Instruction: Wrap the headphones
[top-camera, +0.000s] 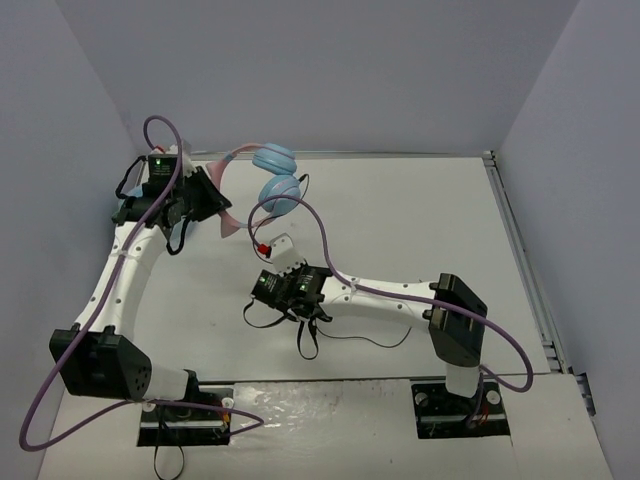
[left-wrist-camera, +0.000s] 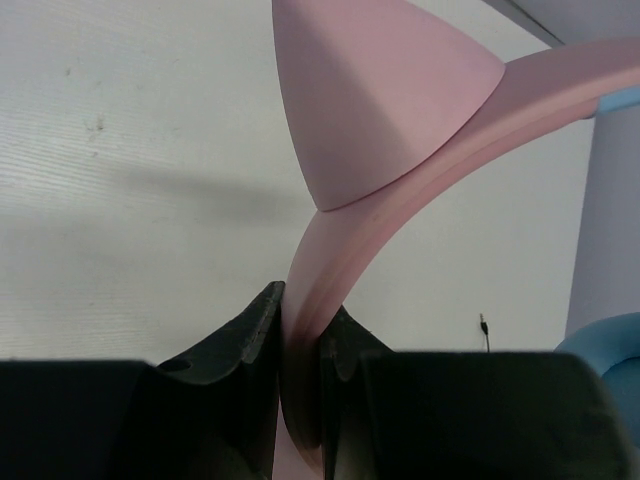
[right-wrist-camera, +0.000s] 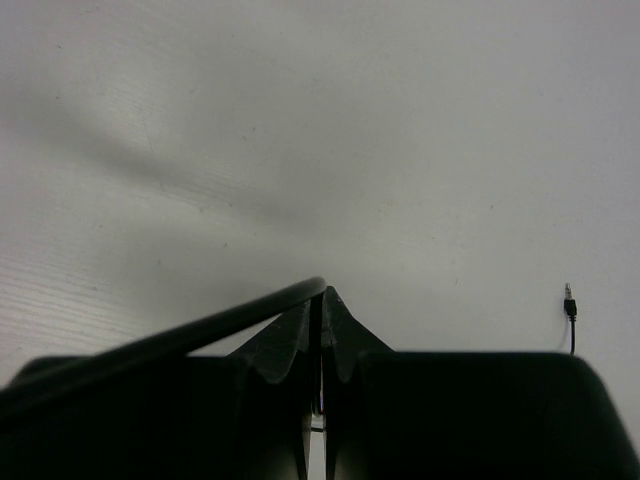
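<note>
Left gripper (left-wrist-camera: 300, 312): clamping shut on headphones (left-wrist-camera: 385, 100) at pink headband (left-wrist-camera: 335, 262)
Right gripper (right-wrist-camera: 322, 298): pinching thin black cable (right-wrist-camera: 200, 336) between closed jaws

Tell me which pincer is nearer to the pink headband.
Left. The left pincer is shut on the headband, beside a cat ear; the right pincer is apart from it, pinching the black cable.

The headphones (top-camera: 278, 195) have a soft pink band with pink pointed ears, light blue round cups and a thin black cable (right-wrist-camera: 150, 345). The desk (top-camera: 420, 230) is plain white. The left hand (left-wrist-camera: 303, 305) and right hand (right-wrist-camera: 320, 300) are black; the arms (top-camera: 125, 265) are white, trailed by purple cords (top-camera: 162, 119)
</note>
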